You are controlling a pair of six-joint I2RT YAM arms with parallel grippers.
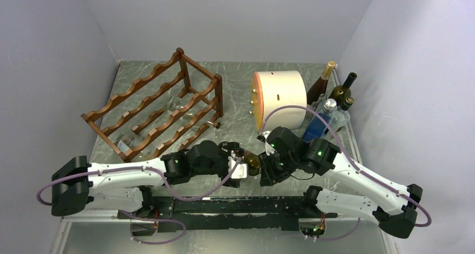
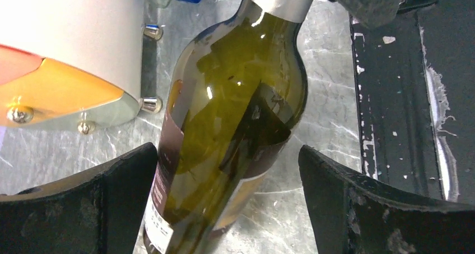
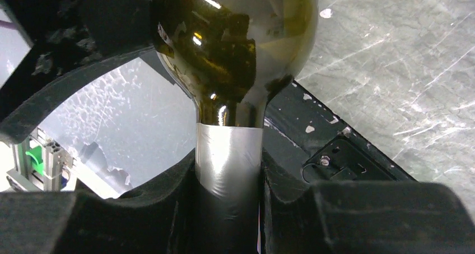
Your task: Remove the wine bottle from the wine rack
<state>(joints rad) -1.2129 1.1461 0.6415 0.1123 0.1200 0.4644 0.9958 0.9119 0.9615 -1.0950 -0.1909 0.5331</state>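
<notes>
The wine bottle (image 1: 253, 163) is dark olive-green glass with a silver foil neck and a maroon label. It lies level between my two grippers near the table's front edge, off the reddish-brown wooden wine rack (image 1: 157, 105) at the back left. My right gripper (image 1: 268, 167) is shut on the foil neck (image 3: 228, 153). My left gripper (image 1: 238, 167) is open around the bottle's body (image 2: 235, 97). Its left finger (image 2: 112, 192) is at the label and its right finger (image 2: 358, 198) stands apart from the glass.
A cream cylindrical drum (image 1: 279, 100) with an orange face lies at the back centre, close behind the bottle. Several upright bottles (image 1: 330, 102) stand in the back right corner. The black base rail (image 1: 252, 206) runs along the front edge. Clear glass items sit in the rack.
</notes>
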